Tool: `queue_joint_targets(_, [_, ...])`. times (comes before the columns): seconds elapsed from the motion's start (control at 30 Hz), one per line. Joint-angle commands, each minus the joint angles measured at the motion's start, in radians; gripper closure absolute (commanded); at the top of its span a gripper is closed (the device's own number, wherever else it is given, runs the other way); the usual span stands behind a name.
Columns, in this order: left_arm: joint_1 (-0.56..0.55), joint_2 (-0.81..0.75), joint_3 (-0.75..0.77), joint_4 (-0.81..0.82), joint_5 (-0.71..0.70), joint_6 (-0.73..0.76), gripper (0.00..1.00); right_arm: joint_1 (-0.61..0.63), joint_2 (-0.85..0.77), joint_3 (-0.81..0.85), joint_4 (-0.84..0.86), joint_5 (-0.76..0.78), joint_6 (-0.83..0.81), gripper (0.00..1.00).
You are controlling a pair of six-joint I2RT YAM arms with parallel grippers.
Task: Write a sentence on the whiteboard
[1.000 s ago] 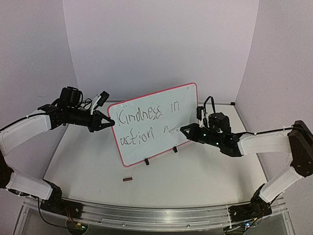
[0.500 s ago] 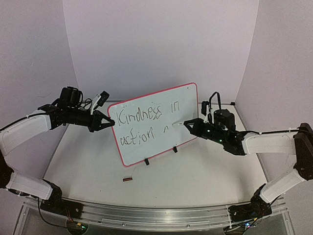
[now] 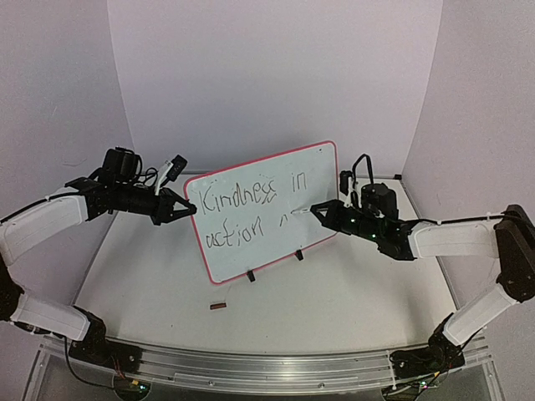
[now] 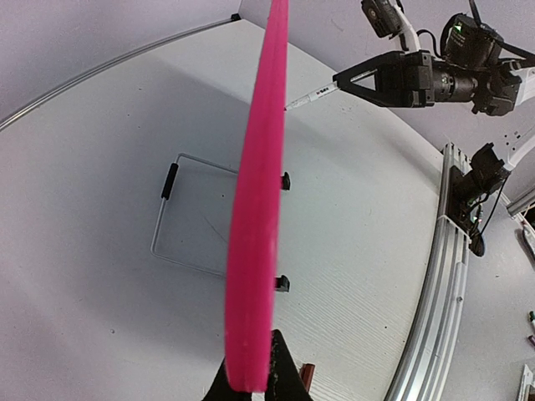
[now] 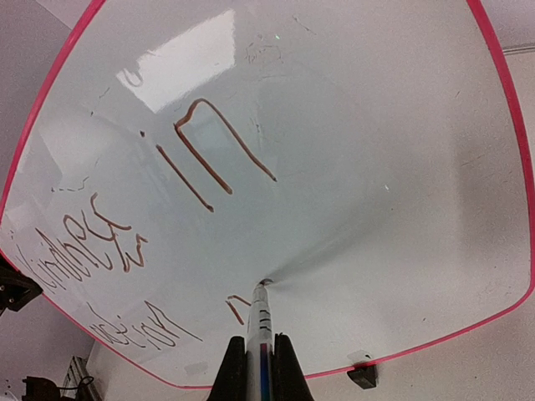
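Writing is mid-sentence: the whiteboard [image 3: 251, 251] stands tilted on its clip feet [image 3: 250, 276] at centre frame, and the sentence [image 3: 247, 209] reads "Kindness in" on the top line and "action" on the lower one, with a small loose stroke begun to the right of "action". Your left gripper [image 3: 188, 209] is clenched on the board's left edge, and its wrist view shows the red rim pinched between the fingers at the bottom of the frame. Your right gripper [image 3: 322, 215] is closed on a marker [image 3: 305, 212] whose tip touches the board just right of that small stroke; in the right wrist view the marker's shadow meets the tip, so it looks pressed in rather than hovering. By my reading you are starting the next word on the lower line — which word, the frames don't tell. The next move calls for drawing the tip rightward into the bare lower right of the board with light, even pressure, while the left hold braces the board against the push so it doesn't rock back on its feet.
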Motion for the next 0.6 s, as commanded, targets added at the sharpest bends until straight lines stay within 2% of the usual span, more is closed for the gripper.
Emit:
queue_joint_targets(0.0, [-0.016, 0.039, -0.006, -0.076, -0.052, 0.050, 1.00, -0.006, 0.027, 0.025, 0.028, -0.022, -0.004, 1.00])
queue_joint_targets(0.27, [-0.017, 0.040, -0.005, -0.076, -0.052, 0.050, 1.00, -0.005, 0.010, -0.025, 0.005, 0.012, 0.000, 1.00])
queue_joint_targets(0.57, [-0.017, 0.041, -0.005, -0.077, -0.053, 0.051, 1.00, -0.005, -0.025, -0.008, -0.026, 0.056, -0.022, 1.00])
